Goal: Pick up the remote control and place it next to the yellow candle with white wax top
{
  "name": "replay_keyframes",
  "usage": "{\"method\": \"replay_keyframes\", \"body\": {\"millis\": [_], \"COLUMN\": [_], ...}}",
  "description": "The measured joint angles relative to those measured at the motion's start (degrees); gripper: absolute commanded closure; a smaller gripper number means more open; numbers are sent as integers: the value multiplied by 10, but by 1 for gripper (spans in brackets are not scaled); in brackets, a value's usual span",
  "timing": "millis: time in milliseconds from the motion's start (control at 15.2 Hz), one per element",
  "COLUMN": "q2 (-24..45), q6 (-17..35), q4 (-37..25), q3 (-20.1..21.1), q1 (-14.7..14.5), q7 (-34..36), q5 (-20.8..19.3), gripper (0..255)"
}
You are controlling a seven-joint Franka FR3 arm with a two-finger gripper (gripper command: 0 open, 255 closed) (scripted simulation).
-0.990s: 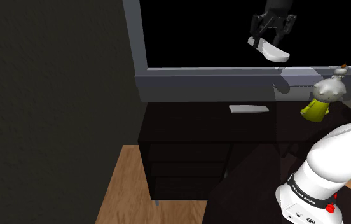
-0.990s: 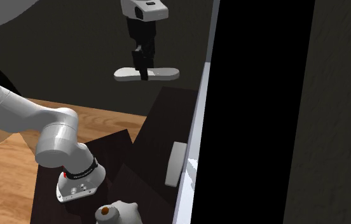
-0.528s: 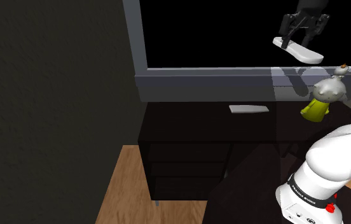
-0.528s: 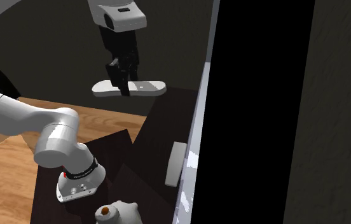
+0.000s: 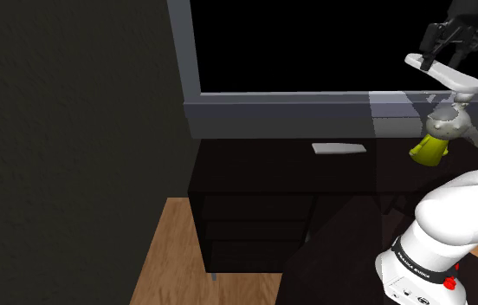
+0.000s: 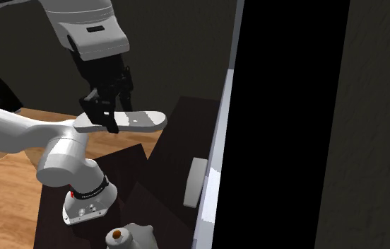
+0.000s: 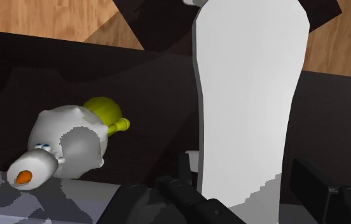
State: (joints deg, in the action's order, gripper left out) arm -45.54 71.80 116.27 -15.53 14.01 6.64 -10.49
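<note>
The white remote control (image 5: 450, 75) is clamped between the fingers of the black gripper (image 5: 444, 59) and is held in the air above the dark desk (image 5: 263, 165), near the yellow white-topped candle (image 5: 439, 137).

The arm (image 5: 458, 208) is built of fat, rounded white links with a smooth sheen. Low on it a black band (image 6: 89, 192) rings a joint, printed with small white lettering, and a red dot (image 6: 71, 194) sits beside it. Below that flares a pale grey flange (image 6: 75, 207) with small dark spots. The wrist housing (image 6: 80, 18) is a grey-white block with a dark slot. The tool (image 6: 103, 112) is all black, with two angular fingers (image 7: 190, 194).
</note>
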Motion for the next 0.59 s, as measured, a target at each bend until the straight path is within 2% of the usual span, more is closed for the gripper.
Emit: {"method": "replay_keyframes", "body": {"millis": [594], "q2": [-41], "q6": [51], "q4": [91], "q3": [-9], "q1": [8], "q7": [0], "q5": [-12], "gripper": [255]}}
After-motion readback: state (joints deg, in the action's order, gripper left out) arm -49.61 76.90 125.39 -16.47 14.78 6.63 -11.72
